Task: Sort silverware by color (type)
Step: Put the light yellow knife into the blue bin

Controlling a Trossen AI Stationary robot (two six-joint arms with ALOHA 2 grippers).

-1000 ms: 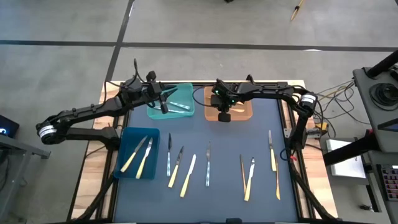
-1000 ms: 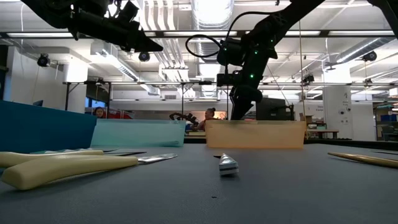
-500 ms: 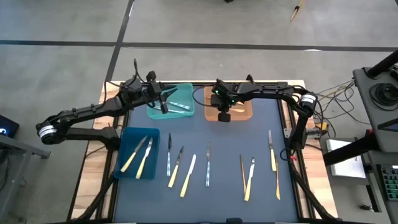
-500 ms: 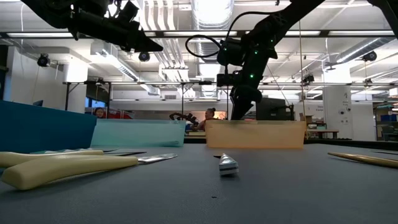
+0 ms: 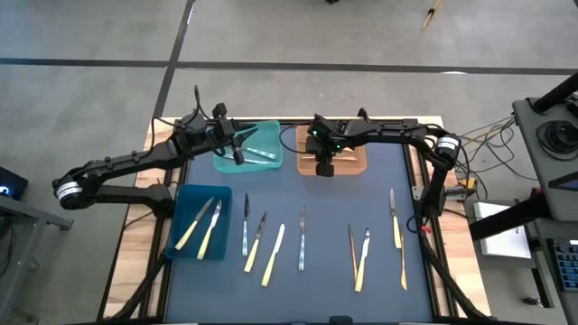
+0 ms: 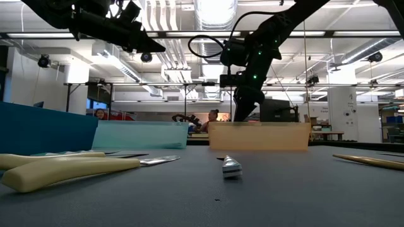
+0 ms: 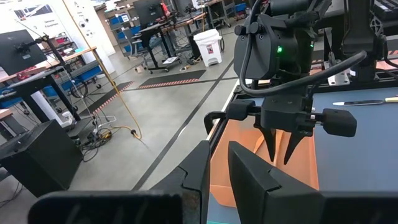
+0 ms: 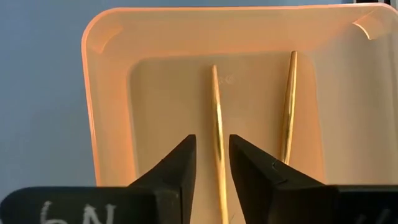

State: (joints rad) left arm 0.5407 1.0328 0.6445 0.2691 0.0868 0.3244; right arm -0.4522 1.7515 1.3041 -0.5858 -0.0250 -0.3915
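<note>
Overhead, the right end effector hangs over the orange bin; the left end effector hangs over the teal bin. Silverware lies across the counter.

Right wrist: fingers slightly spread, pinching nothing, above two tan pieces in the bin.

Left wrist: fingers nearly together, holding nothing.

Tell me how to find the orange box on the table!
Look at the far edge of the dark blue table, where two small bins sit side by side. The orange bin is the one under the right gripper, with two thin golden pieces lying inside. Its neighbour, the light teal bin, is a different colour.
</note>
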